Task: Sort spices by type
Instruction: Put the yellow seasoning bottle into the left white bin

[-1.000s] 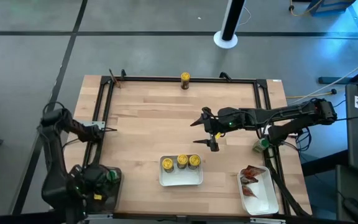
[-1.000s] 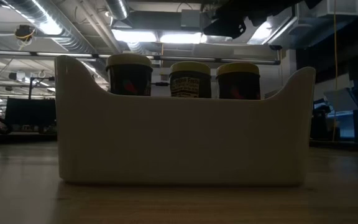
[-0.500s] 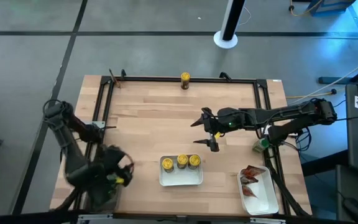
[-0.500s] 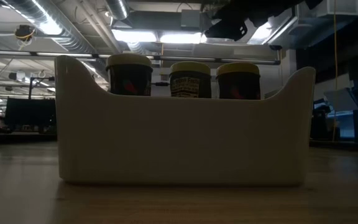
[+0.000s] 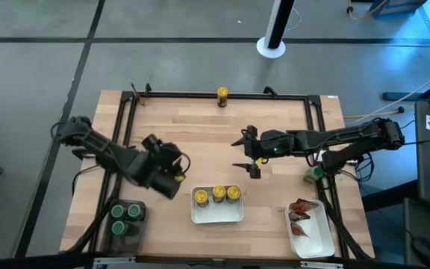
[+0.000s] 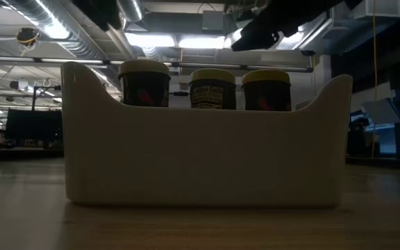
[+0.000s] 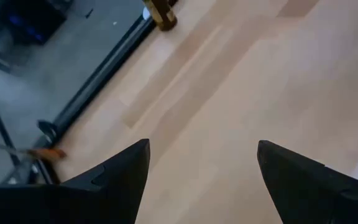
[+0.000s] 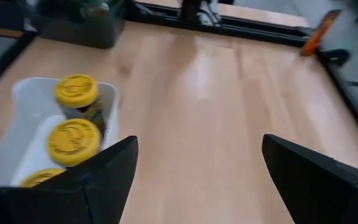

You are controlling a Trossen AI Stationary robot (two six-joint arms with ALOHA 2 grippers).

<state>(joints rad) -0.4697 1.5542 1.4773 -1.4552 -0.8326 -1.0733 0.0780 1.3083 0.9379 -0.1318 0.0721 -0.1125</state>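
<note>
Beyond white tray (image 5: 217, 214) of yellow-capped jars (image 5: 219, 193), both hands (image 5: 246, 155) (image 5: 176, 175) open, empty

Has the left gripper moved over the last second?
Yes. In the high view the left gripper has swung up from over the dark bin at the table's near left corner, toward the white tray of yellow-capped jars; its jaws are open and empty.

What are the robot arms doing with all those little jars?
They are sorting spices by type. Three yellow-capped jars sit in the middle white tray, red packets lie in the right tray, and green-capped jars sit in the dark bin. One more yellow-capped jar waits at the table's far edge. The left hand and right hand are both open and empty above the table.
</note>
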